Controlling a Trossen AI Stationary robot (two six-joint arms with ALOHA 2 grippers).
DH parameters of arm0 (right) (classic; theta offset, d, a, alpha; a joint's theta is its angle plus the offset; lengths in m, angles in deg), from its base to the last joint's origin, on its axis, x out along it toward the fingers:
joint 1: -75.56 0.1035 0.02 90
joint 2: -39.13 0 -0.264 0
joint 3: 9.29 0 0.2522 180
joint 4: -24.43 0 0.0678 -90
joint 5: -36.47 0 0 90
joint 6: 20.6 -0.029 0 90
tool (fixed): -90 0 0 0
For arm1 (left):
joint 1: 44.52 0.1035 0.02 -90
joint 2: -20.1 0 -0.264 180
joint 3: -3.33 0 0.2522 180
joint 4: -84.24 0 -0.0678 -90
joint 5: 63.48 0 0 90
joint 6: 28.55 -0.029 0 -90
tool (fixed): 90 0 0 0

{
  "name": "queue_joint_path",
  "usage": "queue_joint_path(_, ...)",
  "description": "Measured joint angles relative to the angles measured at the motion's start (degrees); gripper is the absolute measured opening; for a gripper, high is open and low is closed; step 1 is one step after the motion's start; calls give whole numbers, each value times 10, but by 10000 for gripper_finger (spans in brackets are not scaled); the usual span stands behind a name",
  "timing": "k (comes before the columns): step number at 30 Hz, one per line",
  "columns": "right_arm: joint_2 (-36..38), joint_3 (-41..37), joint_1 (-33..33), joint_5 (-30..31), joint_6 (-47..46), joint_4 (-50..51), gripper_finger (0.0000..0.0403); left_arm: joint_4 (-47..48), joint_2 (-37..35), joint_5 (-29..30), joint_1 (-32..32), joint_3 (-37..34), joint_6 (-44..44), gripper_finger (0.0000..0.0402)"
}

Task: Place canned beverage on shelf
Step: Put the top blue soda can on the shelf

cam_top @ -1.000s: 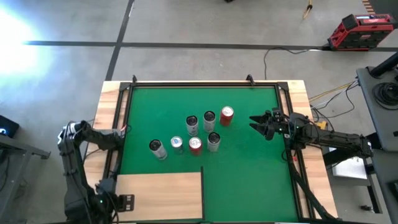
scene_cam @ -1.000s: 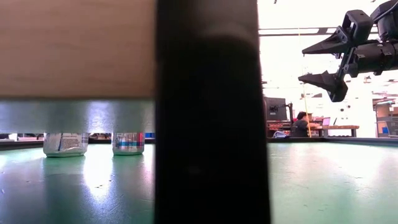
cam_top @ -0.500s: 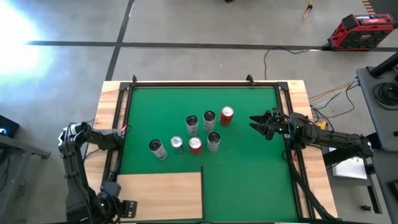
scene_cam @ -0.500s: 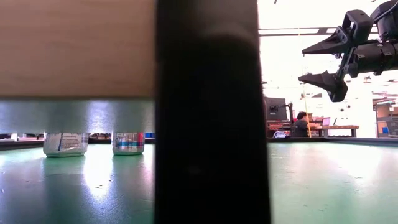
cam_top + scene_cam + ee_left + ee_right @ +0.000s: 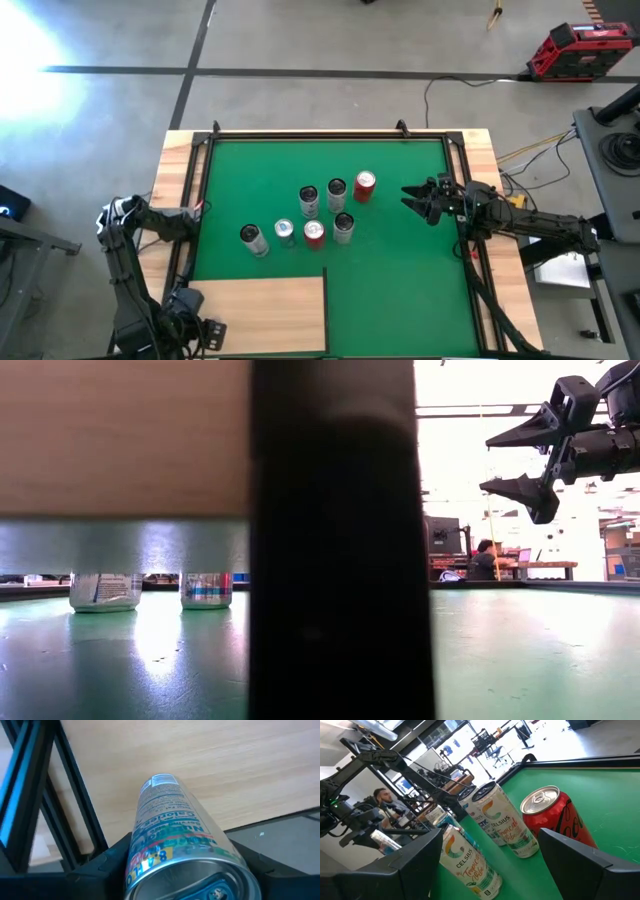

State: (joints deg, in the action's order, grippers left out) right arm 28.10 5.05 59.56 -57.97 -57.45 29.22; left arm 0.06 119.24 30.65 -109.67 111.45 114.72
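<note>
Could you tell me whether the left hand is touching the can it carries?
Touching: in the left wrist view the left hand grips the can, its dark fingers pressed against both sides.

A silver beverage can (image 5: 172, 837) printed with small nutrition text lies gripped between the left gripper's (image 5: 175, 870) dark fingers (image 5: 107, 862), its pull-tab end nearest the camera. Beyond the can spreads the pale wooden shelf (image 5: 240, 770). Black frame bars (image 5: 75, 800) cross the wood beside it.
</note>
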Motion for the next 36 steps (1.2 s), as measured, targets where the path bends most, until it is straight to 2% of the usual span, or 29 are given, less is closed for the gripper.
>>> queue_joint_path(13,0,0,0,0,0,0,318,-26,6,6,0,0,-196,214)
queue_joint_path(19,0,0,0,0,0,0,318,-26,6,-25,-3,-3,-237,214)
queue_joint_path(28,0,0,0,0,0,0,318,-32,20,-38,-15,-8,-288,214)
queue_joint_path(36,0,0,0,0,0,0,318,-41,21,-64,-15,-8,-307,214)
